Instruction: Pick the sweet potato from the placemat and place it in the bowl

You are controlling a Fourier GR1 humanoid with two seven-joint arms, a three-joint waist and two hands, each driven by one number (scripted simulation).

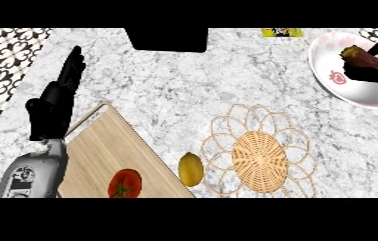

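The dark purple-brown potato sits in the right hand, fingers curled round it, over the bowl; the left hand rests open.

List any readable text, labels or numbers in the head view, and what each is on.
None is readable.
Yellow-green packet at the counter's far edge: dark print, too blurred to read.
Bowl: a pink motif, no letters made out.
Left hand's forearm: round marks, no legible characters.
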